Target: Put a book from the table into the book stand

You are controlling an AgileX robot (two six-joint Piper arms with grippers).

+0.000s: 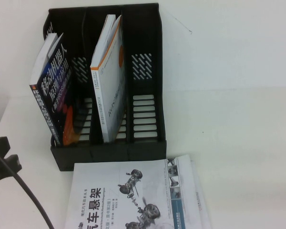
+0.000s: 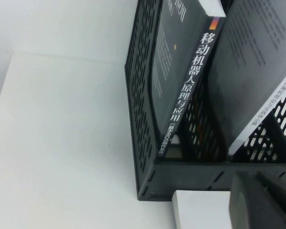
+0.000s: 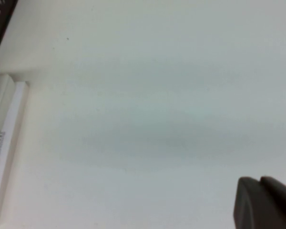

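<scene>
Black plastic three-slot book stand [image 1: 143,138] sits on plain white table [image 1: 238,95], slots facing the robot. White paperback w/ orange edge stripe & orange circle [image 1: 109,81] stands upright in the middle slot, tilted a bit, its lower edge on the slatted base. Dark blue book w/ white characters [image 1: 52,90] leans in the left slot; right slot holds nothing. White book w/ car-suspension drawing [image 1: 128,195] lies flat on the table just in front of the stand, atop other white books. Left gripper [image 2: 262,200] is high above the table's left edge near the stand's front corner, jaws pressed together, holding nothing. Right gripper [image 3: 264,202] hangs over bare table right of the flat books; its jaws are shut, holding nothing.
</scene>
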